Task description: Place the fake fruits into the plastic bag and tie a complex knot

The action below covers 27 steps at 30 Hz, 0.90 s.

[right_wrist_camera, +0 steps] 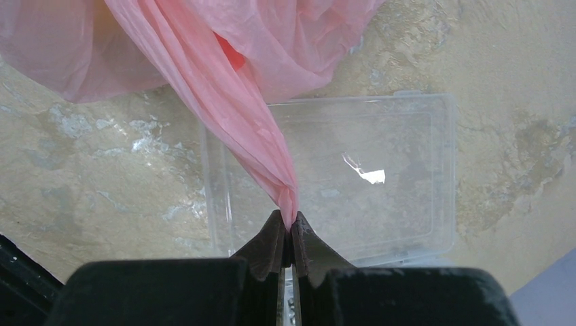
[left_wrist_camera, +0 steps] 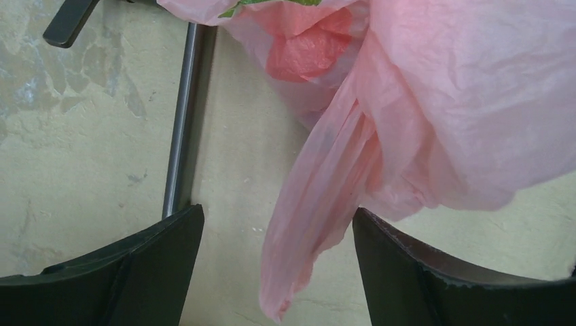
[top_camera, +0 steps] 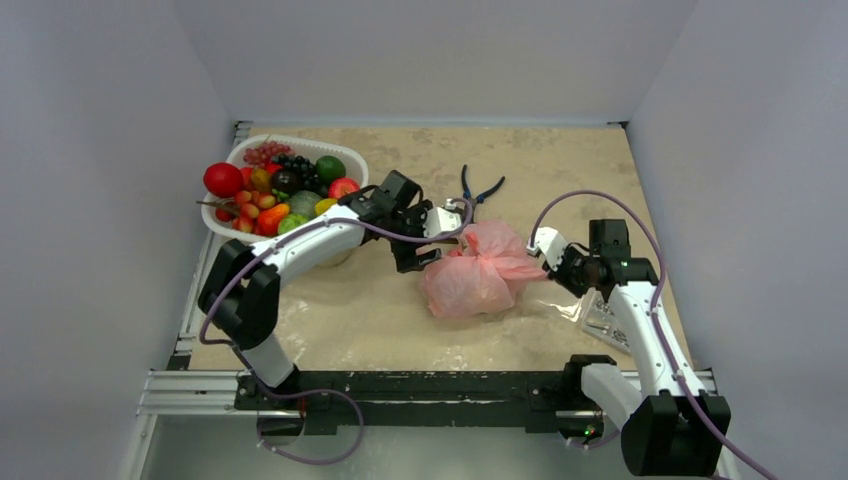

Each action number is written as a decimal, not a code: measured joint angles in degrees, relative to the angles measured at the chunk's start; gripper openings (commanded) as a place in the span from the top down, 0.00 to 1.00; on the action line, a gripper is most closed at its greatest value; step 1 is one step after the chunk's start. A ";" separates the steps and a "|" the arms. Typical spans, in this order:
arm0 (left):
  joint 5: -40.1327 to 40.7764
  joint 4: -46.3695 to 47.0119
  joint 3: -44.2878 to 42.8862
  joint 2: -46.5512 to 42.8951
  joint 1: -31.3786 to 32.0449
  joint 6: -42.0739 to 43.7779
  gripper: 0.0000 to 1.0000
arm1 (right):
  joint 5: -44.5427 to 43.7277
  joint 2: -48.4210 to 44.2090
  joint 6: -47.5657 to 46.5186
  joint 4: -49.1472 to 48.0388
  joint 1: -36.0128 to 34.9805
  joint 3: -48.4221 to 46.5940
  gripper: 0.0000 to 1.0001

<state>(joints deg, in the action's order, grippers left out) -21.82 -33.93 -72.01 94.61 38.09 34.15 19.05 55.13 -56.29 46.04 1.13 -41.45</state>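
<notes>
The pink plastic bag point(top_camera: 472, 275) lies at mid-table with fruit showing faintly inside it, its neck bunched point(top_camera: 480, 255). My right gripper point(top_camera: 556, 262) is shut on a stretched pink tail point(right_wrist_camera: 224, 102) of the bag, pinched at the fingertips point(right_wrist_camera: 289, 224). My left gripper point(top_camera: 432, 240) is open at the bag's left side; another loose pink tail point(left_wrist_camera: 306, 224) hangs between its jaws without being pinched. Several fake fruits point(top_camera: 275, 190) lie in the white basket point(top_camera: 300, 143) at the back left.
Pliers point(top_camera: 478, 188) lie behind the bag; their handle shows in the left wrist view point(left_wrist_camera: 180, 115). A clear plastic box point(right_wrist_camera: 380, 176) lies under my right gripper, at the table's right side point(top_camera: 610, 320).
</notes>
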 measured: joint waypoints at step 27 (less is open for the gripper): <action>-3.28 -1.18 14.86 -26.64 -8.46 -3.37 1.00 | 6.78 -1.18 5.77 -5.03 -1.18 -5.66 1.00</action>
<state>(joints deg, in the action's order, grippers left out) -25.10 -35.11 -57.14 67.96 29.63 30.79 25.82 53.95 -50.52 41.01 -0.05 -47.11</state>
